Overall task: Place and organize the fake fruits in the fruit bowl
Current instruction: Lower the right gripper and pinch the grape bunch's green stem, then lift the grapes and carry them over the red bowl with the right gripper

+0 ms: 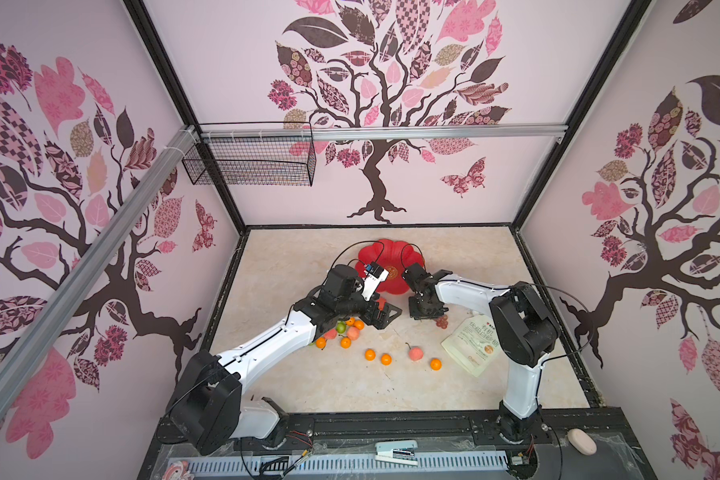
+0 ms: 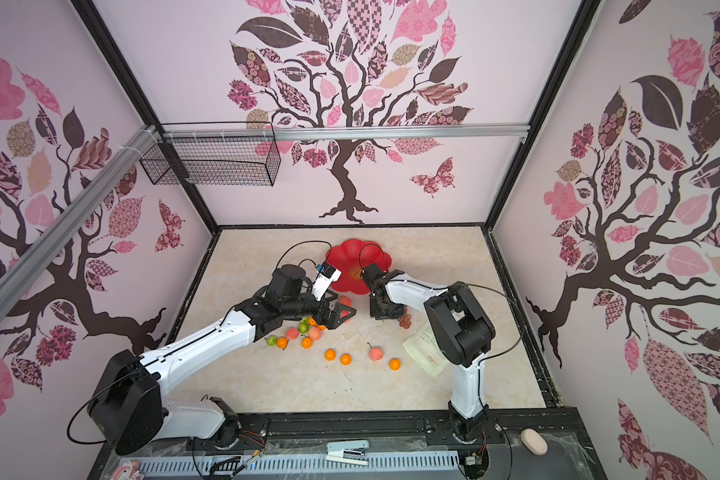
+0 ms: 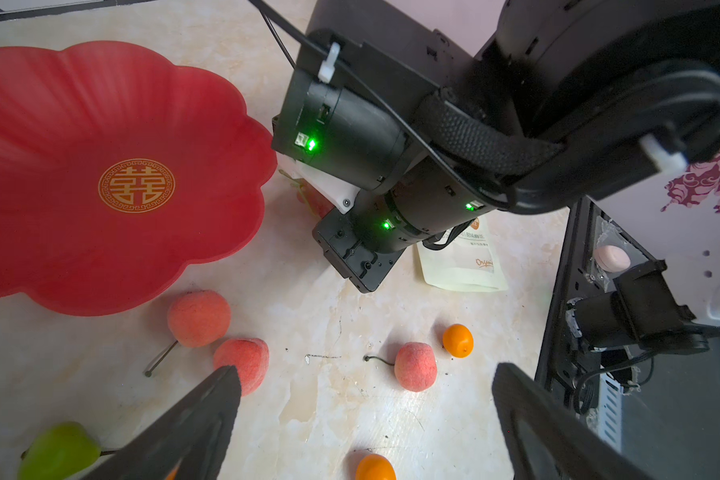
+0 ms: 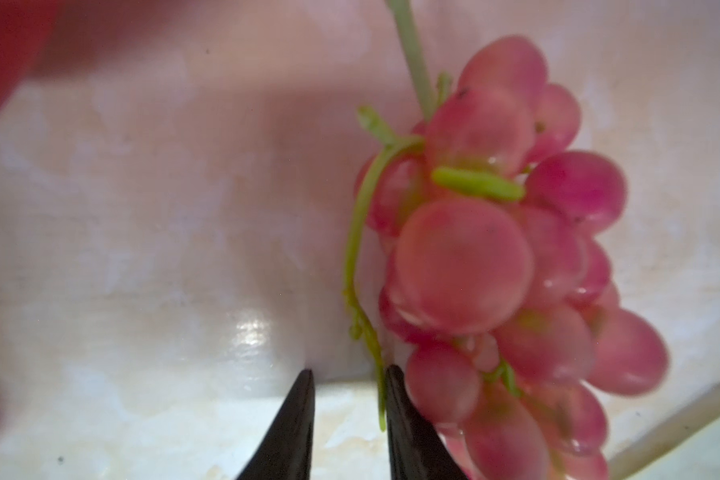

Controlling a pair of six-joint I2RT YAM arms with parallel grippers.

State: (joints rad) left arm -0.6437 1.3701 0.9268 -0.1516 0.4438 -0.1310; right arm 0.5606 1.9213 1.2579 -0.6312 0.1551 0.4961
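We read the grape bunch as light, hollow plastic. Its glossy round grapes would likely slip out of a pinch, and they hang loosely on thin green stems that bend. In a top view it lies on the table right of centre, between the red fruit bowl above it and the cream pouch below, outside the bowl. The right fingers stand close together with a narrow strip of table showing between them. The bunch sits just beside one finger, not between them, and only a thin green tendril runs along that finger's inner edge. We judge the tendril too flimsy to lift by; the thicker main stem or the bunch's middle looks a surer hold. The left fingers are wide apart, holding nothing, near the peaches and oranges on the table.
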